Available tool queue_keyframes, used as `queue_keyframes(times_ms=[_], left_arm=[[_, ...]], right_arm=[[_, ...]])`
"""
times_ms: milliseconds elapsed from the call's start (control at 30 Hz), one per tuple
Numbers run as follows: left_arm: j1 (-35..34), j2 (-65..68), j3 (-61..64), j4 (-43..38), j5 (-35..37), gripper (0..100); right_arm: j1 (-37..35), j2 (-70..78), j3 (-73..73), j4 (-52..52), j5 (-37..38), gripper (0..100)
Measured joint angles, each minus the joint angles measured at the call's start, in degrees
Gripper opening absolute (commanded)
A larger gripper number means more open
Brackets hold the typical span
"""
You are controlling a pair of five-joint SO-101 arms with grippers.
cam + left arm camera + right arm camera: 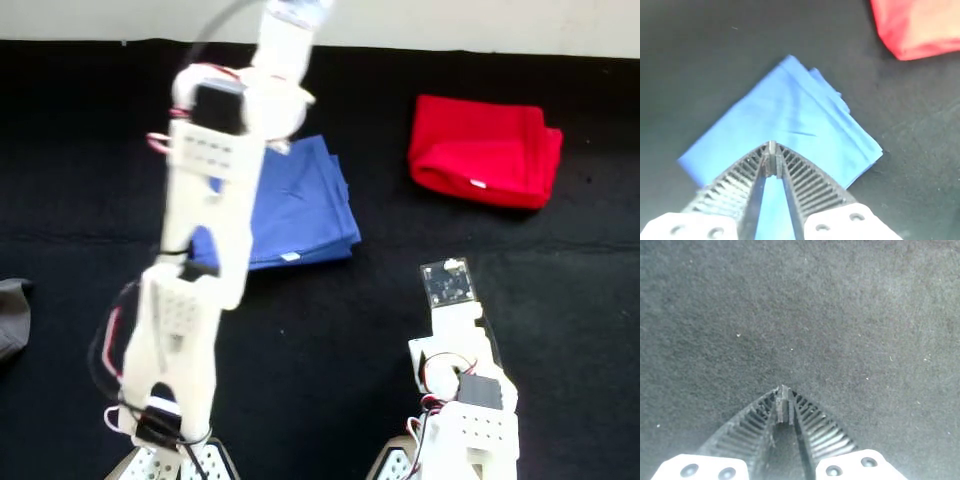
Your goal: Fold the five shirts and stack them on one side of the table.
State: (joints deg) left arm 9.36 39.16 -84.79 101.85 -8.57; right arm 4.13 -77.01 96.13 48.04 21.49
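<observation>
A folded blue shirt (300, 205) lies on the black table left of centre, partly hidden by the left arm (215, 190) stretched over it. In the left wrist view my left gripper (772, 148) hangs above the blue shirt (790, 130), shut, with nothing between its fingertips. A folded red shirt (485, 150) rests at the back right, and its corner (915, 25) shows in the left wrist view. My right gripper (784, 391) is shut and empty over bare black cloth. The right arm (460, 370) is folded back near the front edge.
A grey garment (12, 315) pokes in at the table's left edge. The black tabletop (330, 360) runs between the two arms. A pale wall strip borders the far edge.
</observation>
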Motion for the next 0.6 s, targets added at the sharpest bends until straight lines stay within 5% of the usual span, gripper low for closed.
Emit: queue_keyframes(times_ms=[300, 600], left_arm=[[-12.7, -36.8, 45.3, -0.6, 0.0, 1], [-23.5, -61.4, 97.9, -21.5, -6.5, 1]], right_arm=[[0.0, 0.0, 0.0, 0.0, 0.0, 0.8], [-0.1, 0.0, -1.3, 0.0, 0.0, 6.5]])
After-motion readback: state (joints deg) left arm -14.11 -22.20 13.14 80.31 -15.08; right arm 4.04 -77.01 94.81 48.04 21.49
